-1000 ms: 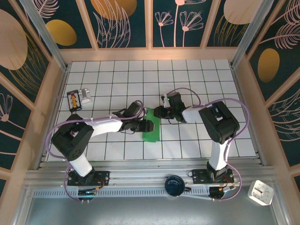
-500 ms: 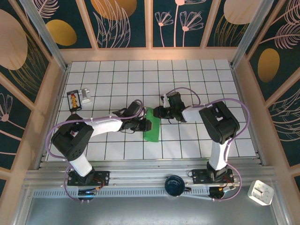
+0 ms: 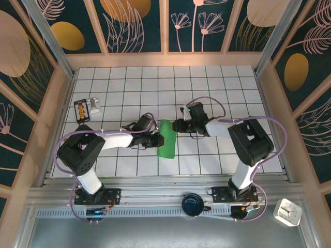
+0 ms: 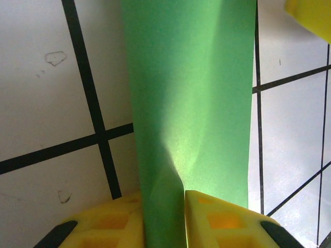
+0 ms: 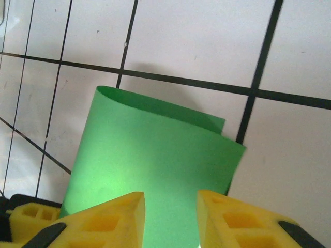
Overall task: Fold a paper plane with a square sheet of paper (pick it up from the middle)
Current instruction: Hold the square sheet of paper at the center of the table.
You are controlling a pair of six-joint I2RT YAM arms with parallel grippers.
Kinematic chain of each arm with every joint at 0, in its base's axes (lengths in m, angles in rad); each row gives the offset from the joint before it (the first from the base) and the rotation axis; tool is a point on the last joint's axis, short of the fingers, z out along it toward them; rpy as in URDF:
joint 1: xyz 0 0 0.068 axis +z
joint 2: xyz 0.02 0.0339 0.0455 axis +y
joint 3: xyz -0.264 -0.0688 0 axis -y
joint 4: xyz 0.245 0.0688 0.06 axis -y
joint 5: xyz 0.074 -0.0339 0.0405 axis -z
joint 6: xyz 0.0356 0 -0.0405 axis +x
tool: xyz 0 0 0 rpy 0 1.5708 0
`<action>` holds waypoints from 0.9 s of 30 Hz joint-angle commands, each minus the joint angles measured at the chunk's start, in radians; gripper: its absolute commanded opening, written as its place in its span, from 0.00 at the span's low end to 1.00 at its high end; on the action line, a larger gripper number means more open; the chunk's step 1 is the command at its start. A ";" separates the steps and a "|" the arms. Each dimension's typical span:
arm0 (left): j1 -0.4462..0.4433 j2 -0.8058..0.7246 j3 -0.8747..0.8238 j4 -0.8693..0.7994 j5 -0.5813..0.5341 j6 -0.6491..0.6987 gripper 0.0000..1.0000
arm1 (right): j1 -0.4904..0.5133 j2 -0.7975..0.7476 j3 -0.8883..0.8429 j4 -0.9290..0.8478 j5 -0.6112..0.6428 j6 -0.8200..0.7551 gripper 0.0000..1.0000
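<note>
Folding the square sheet of paper in half is judged the step in hand: doubled loosely at the middle of the worktop, it is pinched by the left claw, with the right claw narrowly parted over its far end. Pressing the rounded fold into a sharp crease is called for next. Leaf-patterned walls are set around the white, black-gridded worktop.

The top camera looks down from above and behind on the whole table. Both wrist cameras sit close to the paper, which all views share.
</note>
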 commanded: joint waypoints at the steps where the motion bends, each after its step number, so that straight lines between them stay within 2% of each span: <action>1: 0.009 0.008 -0.029 0.052 0.026 -0.033 0.22 | -0.024 -0.067 -0.034 -0.061 0.036 -0.038 0.33; 8: 0.008 0.010 -0.040 0.059 -0.011 -0.059 0.25 | -0.050 -0.104 -0.066 -0.039 0.049 -0.012 0.34; 18: 0.008 0.022 -0.051 0.053 -0.105 -0.078 0.27 | -0.007 -0.025 -0.041 0.099 0.022 0.051 0.32; 27: 0.008 0.030 -0.091 0.105 -0.126 -0.113 0.22 | 0.018 0.038 -0.016 0.138 -0.013 0.059 0.31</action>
